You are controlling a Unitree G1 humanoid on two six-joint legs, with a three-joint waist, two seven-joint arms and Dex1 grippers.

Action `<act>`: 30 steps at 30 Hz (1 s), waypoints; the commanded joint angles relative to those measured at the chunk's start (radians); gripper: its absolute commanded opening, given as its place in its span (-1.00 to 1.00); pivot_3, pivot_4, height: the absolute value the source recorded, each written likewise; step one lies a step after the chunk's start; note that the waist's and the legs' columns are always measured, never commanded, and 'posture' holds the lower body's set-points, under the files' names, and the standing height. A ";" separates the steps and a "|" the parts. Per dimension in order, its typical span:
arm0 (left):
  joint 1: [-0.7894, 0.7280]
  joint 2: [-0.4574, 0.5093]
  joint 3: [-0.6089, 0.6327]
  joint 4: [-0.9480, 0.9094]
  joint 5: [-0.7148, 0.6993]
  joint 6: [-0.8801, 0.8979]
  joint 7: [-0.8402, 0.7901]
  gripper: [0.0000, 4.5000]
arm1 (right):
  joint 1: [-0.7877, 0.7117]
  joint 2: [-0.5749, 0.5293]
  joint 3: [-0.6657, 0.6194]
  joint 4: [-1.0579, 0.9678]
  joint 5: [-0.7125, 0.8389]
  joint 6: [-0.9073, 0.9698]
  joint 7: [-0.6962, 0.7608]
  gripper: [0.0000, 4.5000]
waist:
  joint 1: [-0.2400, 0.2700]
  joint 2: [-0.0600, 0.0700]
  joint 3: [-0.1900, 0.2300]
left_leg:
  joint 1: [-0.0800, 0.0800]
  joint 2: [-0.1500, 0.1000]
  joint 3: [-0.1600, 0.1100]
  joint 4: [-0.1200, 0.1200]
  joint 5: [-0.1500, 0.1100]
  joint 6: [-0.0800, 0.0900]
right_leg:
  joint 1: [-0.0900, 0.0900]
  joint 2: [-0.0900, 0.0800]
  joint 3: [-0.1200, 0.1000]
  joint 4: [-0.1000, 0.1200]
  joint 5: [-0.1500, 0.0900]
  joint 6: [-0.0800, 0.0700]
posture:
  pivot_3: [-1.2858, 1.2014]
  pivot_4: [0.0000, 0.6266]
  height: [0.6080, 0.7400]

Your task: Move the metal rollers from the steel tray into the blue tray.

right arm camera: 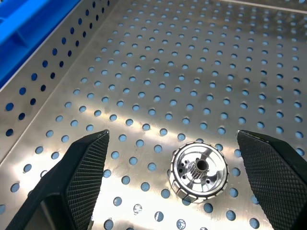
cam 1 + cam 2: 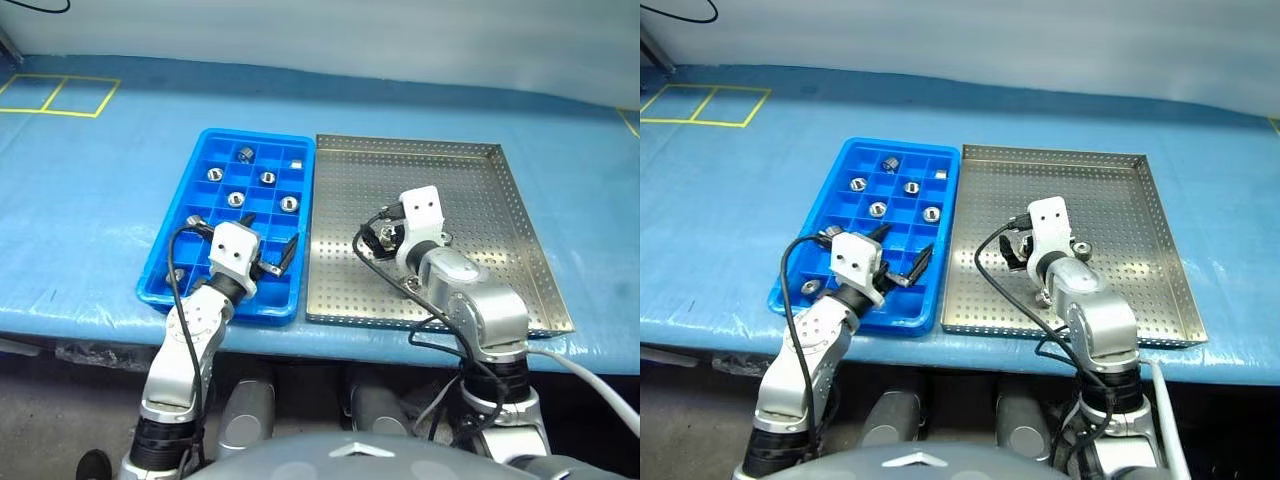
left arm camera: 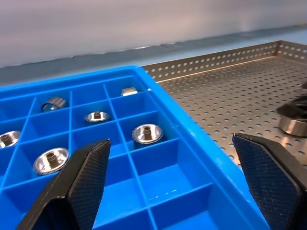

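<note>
The blue tray [image 2: 256,136] lies left of the steel tray [image 2: 470,185], side by side on the blue table. Several metal rollers [image 2: 267,178] sit in separate compartments of the blue tray. My left gripper [image 3: 170,141] hovers open over the blue tray's near right compartments with nothing between its fingers. My right gripper [image 1: 172,134] stands open low over the steel tray's perforated floor. One metal roller [image 1: 199,175] lies on that floor between its fingers, touched by neither. Another roller [image 2: 1081,249] rests on the steel tray beside the right wrist.
A blue cloth [image 2: 90,220] covers the table, with yellow tape squares [image 2: 55,95] at the far left. The table's front edge runs just below both trays. The steel tray's raised rim [image 3: 216,58] stands beside the blue tray's wall.
</note>
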 commanded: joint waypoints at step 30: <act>0.096 0.033 0.074 -0.108 -0.076 0.015 0.055 1.00 | -0.135 0.098 0.118 0.107 -0.006 -0.197 0.066 -0.24 | -0.006 0.003 0.002 | 0.000 0.001 -0.001 -0.001 0.000 0.000 | -0.001 0.001 0.000 0.001 -0.001 0.001 | 0.19 -0.52 1.00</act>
